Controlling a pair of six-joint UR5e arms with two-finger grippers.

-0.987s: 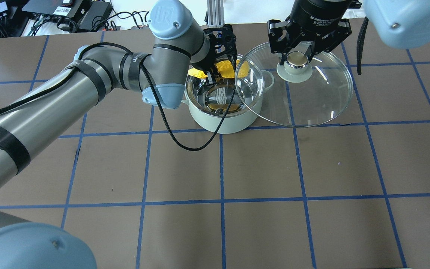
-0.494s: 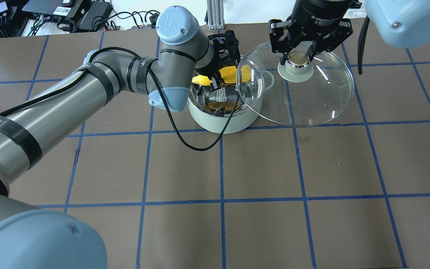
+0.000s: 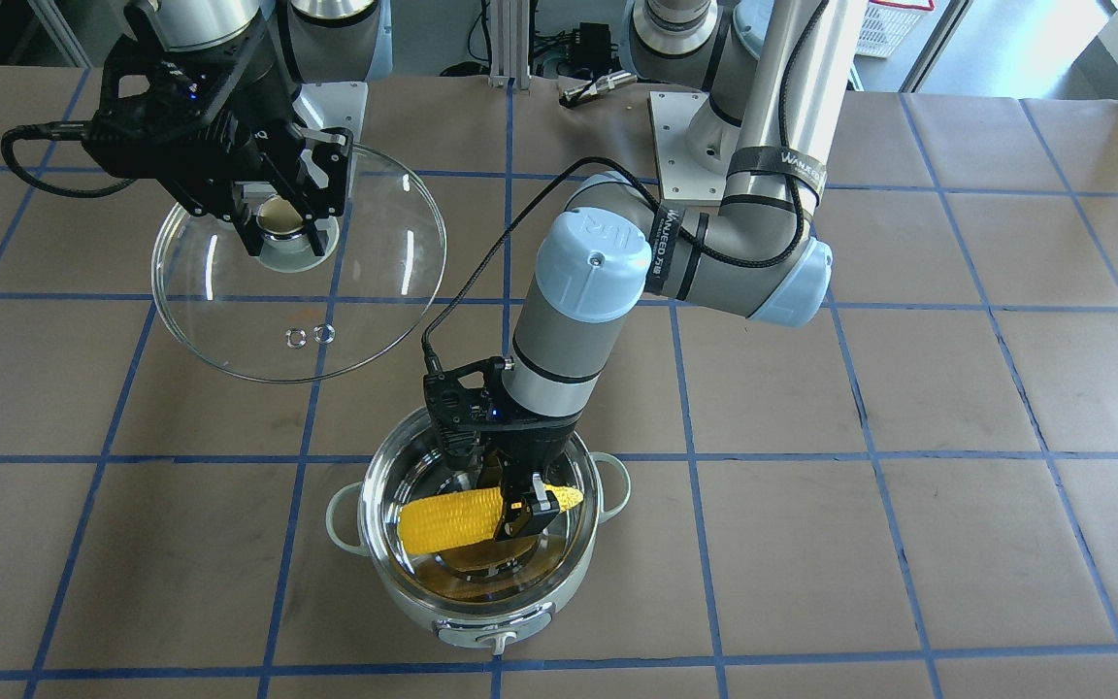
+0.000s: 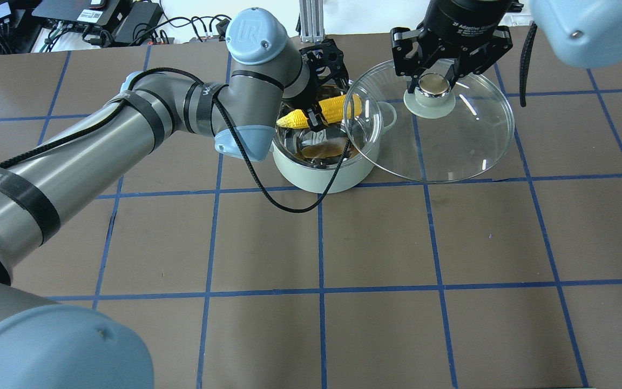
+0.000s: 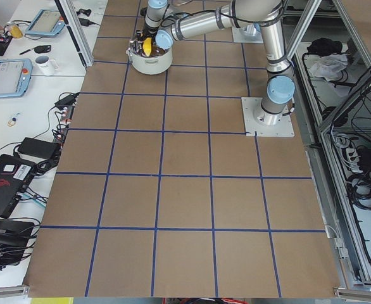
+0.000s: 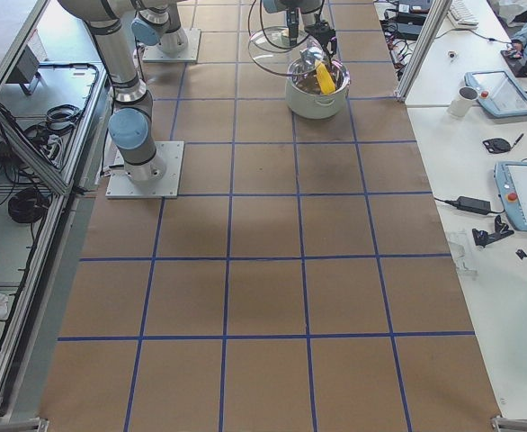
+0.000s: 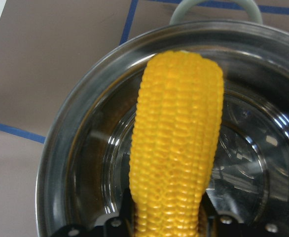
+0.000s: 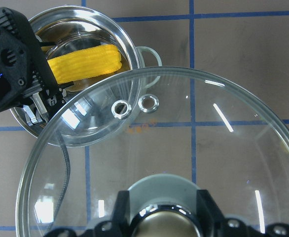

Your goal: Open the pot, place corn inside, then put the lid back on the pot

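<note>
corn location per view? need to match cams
Front-facing: corn bottom centre.
Overhead: top centre.
Exterior left: top, left of centre.
Exterior right: top, right of centre.
Left wrist: fills centre.
Right wrist: top left.
Landmark: the open pot under the corn.

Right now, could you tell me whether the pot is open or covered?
Open. The right gripper holds the lid off to one side, and the pot shows its steel interior uncovered beneath the corn.

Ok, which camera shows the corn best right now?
Exterior front-facing: the corn shows end to end, gripped near its tip over the open pot. Left wrist shows only kernels close up; overhead and right wrist show part of it; side views, a small yellow patch.
</note>
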